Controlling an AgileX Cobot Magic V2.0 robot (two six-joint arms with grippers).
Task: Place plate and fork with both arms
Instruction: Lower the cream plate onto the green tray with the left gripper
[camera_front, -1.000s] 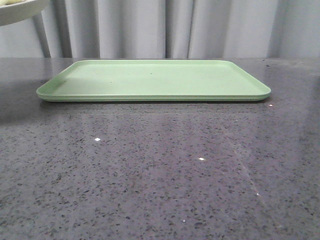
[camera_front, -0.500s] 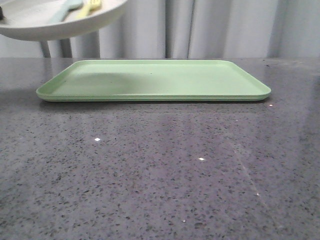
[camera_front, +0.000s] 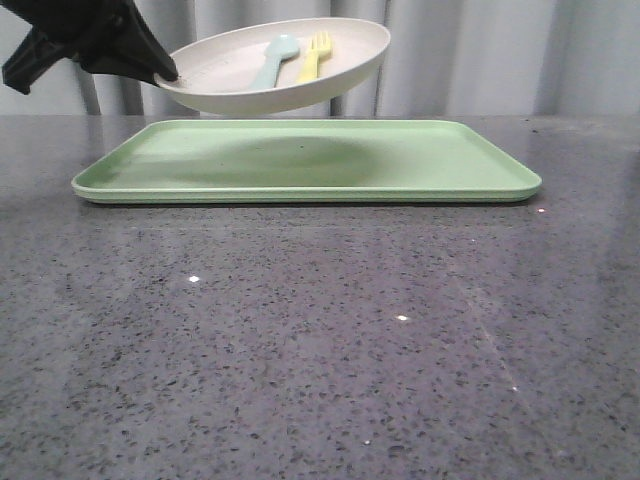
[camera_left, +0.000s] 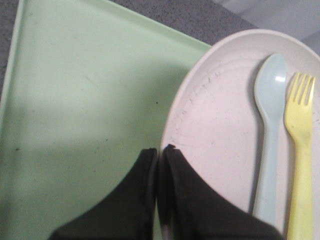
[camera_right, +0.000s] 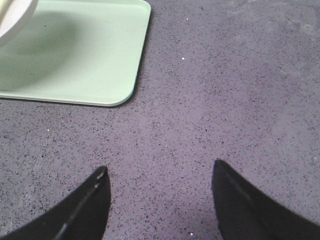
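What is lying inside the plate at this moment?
Inside the plate lie the yellow fork and a pale blue spoon, side by side. The left claw pinches the rim and covers part of the plate.

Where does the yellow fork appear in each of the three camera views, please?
Front view: the fork lies in the raised plate, upper centre, right of the spoon.
Left wrist view: the fork is at the right edge, beside the spoon.
Right wrist view: only a bit of it shows, in the plate at the top left corner.
Shared landmark: the green tray.
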